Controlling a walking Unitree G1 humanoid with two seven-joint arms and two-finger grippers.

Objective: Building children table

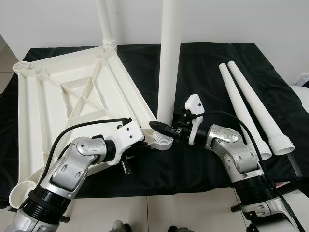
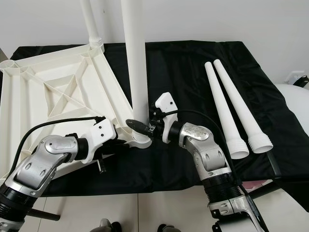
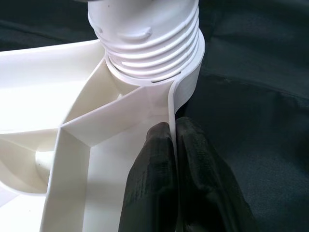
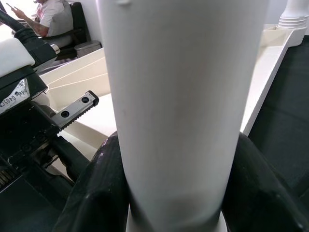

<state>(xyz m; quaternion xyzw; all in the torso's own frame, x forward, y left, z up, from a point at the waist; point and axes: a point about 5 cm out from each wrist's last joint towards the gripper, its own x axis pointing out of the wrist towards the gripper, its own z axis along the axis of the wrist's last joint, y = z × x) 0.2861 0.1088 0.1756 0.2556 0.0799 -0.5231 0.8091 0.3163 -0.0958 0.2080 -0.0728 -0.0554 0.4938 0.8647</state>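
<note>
The white tabletop [image 1: 58,96] lies upside down on a black cloth. One white leg [image 1: 104,21] stands in its far corner socket. A second leg [image 1: 169,63] stands upright in the near right corner socket [image 3: 149,43], its threaded base showing. My right gripper [image 1: 161,128] is shut on this leg just above the socket, with a black finger [image 4: 96,193] on each side. In the left wrist view my left gripper [image 3: 173,128] is shut on the tabletop's thin rim [image 3: 176,101] right beside that socket.
Two loose white legs [image 1: 241,106] [image 1: 260,106] lie side by side on the cloth to the right. Open sockets sit at the tabletop's far left corner [image 1: 21,67] and near left corner [image 1: 21,191]. A seated person [image 4: 48,17] is in the background.
</note>
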